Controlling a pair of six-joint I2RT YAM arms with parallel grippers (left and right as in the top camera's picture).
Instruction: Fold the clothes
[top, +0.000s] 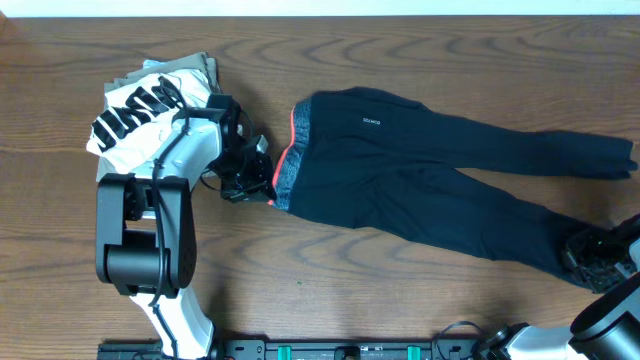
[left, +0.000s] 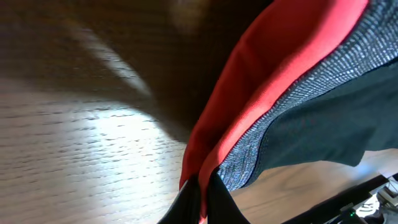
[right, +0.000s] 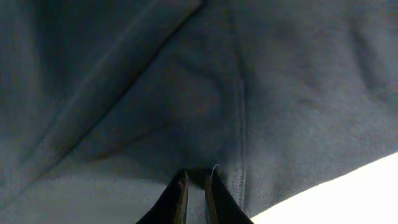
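While leggings (top: 430, 170) lie flat on table (top: 400, 300), noted left gripper (left: 203, 194) clamped tight on coral waistband edge (left: 273, 81) between jaws; right gripper (right: 196, 182) nearly closed, pinching black leg-end fabric between jaws.

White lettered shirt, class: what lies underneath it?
A khaki garment shows past the far edge of the white shirt; how far it runs underneath is covered.

The hem of one leg of the pants (top: 430, 175) is hidden under the right fingers (top: 582, 252). Their logo (top: 372, 122) is too small to read. The white shirt (top: 125, 120) covers most of the khaki garment (top: 190, 68).
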